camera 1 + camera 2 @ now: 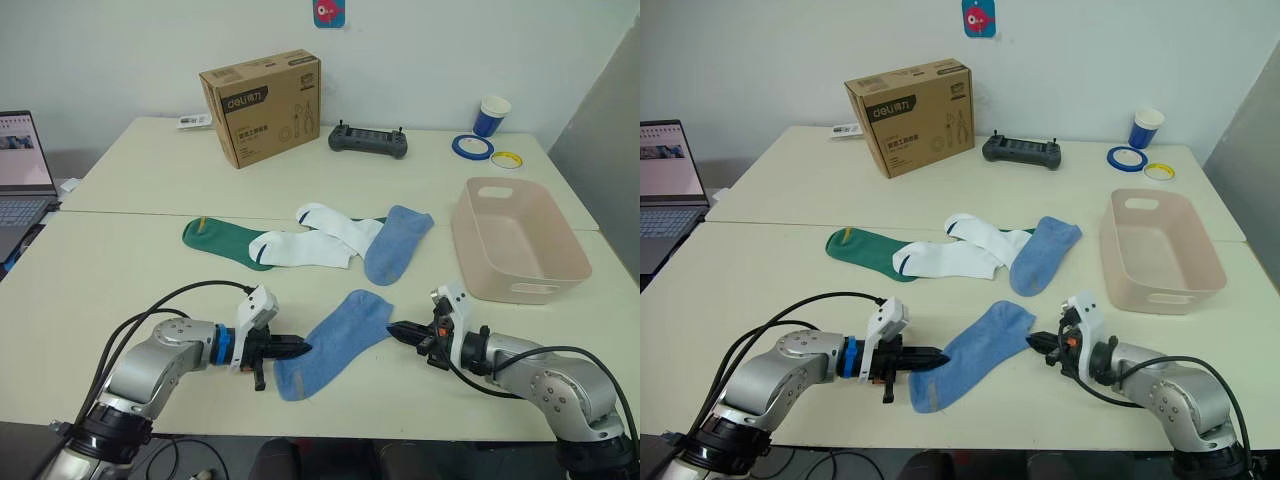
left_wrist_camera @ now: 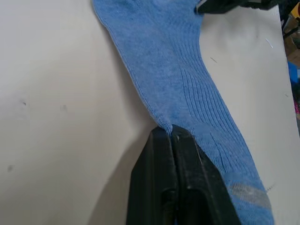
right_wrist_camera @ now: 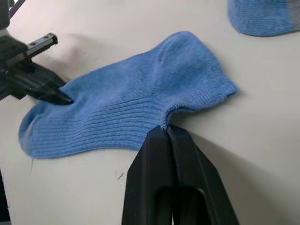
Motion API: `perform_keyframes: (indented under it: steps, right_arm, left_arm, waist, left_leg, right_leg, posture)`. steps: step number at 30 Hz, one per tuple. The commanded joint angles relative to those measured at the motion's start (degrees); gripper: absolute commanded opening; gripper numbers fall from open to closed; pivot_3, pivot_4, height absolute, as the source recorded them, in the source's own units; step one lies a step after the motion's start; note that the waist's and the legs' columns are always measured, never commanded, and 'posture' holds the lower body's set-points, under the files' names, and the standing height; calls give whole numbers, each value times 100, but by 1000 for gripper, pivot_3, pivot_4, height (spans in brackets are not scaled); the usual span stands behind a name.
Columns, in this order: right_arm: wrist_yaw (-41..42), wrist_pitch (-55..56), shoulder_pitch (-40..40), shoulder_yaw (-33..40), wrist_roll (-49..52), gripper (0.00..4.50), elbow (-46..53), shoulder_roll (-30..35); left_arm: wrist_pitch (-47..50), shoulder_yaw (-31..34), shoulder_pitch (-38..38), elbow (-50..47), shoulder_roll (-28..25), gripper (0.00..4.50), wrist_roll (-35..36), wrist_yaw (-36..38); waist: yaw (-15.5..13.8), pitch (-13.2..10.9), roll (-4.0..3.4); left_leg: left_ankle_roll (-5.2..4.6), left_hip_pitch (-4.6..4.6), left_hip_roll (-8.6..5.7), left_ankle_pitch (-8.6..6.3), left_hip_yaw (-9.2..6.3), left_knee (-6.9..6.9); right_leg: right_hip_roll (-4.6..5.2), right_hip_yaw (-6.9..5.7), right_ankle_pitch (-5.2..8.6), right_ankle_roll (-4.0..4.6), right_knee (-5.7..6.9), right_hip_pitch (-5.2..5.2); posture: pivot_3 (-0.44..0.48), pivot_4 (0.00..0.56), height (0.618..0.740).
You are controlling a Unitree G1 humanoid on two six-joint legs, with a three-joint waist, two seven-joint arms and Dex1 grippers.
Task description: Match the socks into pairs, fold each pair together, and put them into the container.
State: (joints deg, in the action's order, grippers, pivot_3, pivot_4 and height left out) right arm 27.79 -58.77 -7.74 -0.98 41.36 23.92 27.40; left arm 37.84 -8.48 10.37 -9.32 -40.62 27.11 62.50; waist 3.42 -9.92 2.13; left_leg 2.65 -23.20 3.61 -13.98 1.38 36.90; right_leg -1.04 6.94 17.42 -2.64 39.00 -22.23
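A: Where's the near blue sock (image 1: 333,340)?
B: On the table (image 1: 120,290), left gripper (image 1: 300,347) and right gripper (image 1: 396,329) each pinched shut on an edge

A: Handling?
B: Light, limp; hold edges. Beyond it, the other socks (image 1: 320,238), container (image 1: 515,238) beside them

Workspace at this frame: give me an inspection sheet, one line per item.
Surface: two pale tables pushed together.
Job's things: near blue sock pinched at both edges; second blue sock, white socks and green sock heaped behind; pink container holds nothing.
Clutter: cardboard box, controller, cup, tape rolls.
Grippers: left gripper and right gripper shut on the near sock.
Cables: black, along both arms.
Surroundings: laptop, wall.
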Motion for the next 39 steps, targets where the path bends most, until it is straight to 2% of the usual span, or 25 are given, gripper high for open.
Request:
perform_keyframes:
  steps: [1,7,12,15,24,28,31,34,39]
  right_arm:
    - [251,259,-418,4,-54,12,-156,2]
    - [786,363,-1127,-359,-267,12,-797,57]
    - [1418,785,-2050,-1046,-734,12,-1938,-261]
    - [1719,1011,-2344,-1166,-893,12,-2338,-368]
    - [2049,1073,-2598,-1000,-959,12,-2650,-600]
    - [2048,1200,-2474,-1167,-1283,12,-2734,-515]
    - [1984,1302,-2361,-1154,-1423,12,-2714,-518]
    - [1894,1255,-2271,-911,-1352,696,-2606,-522]
    - [1806,982,-2012,-534,-1171,2422,-2088,-285]
  left_arm:
    - [289,211,-153,-460,8,0,283,-151]
    - [1043,351,-467,-1002,192,0,800,-571]
    - [1488,338,-682,-1205,1179,0,926,-1726]
    - [1605,354,-778,-1367,1585,0,1111,-2010]
    - [1218,69,-791,-1479,1752,0,1207,-1792]
    - [1336,-136,-649,-1146,1736,0,888,-2119]
    - [1480,-91,-612,-1194,1736,0,1052,-2122]
    - [1564,25,-543,-1345,1613,655,1231,-1986]
    - [1747,361,-624,-1649,1149,2246,1537,-1841]
  waist:
    - [4,0,-1]
    - [0,0,-1]
    - [2,0,-1]
    - [-15,0,-1]
    - [-16,0,-1]
    - [-19,0,-1]
    - [-13,0,-1]
    - [-13,0,-1]
    - [-13,0,-1]
  left_leg:
    - [0,0,0,0,1,0]
    - [0,1,0,0,-2,2]
    - [0,-2,-3,0,0,8]
    - [0,-3,-1,0,-8,7]
    - [1,-7,-5,0,-17,6]
    - [1,-7,-6,1,-18,7]
    - [1,-7,-7,1,-18,7]
    - [1,-8,-6,1,-20,6]
    - [1,-9,-6,1,-23,5]
  right_leg:
    - [0,1,0,1,2,-1]
    - [0,-1,-1,-1,2,0]
    - [2,1,-12,1,0,2]
    - [-1,-5,-13,2,4,2]
    - [0,-12,-14,3,3,2]
    - [0,-13,-14,3,3,3]
    - [0,-11,-14,3,3,3]
    - [0,-13,-13,3,3,3]
    - [0,-14,-13,2,3,2]
  posture:
    - [0,150,740]
    - [0,150,740]
    - [0,150,740]
    - [0,150,740]
    - [0,150,740]
    - [0,150,740]
    - [0,150,740]
    - [0,150,740]
    - [0,150,740]
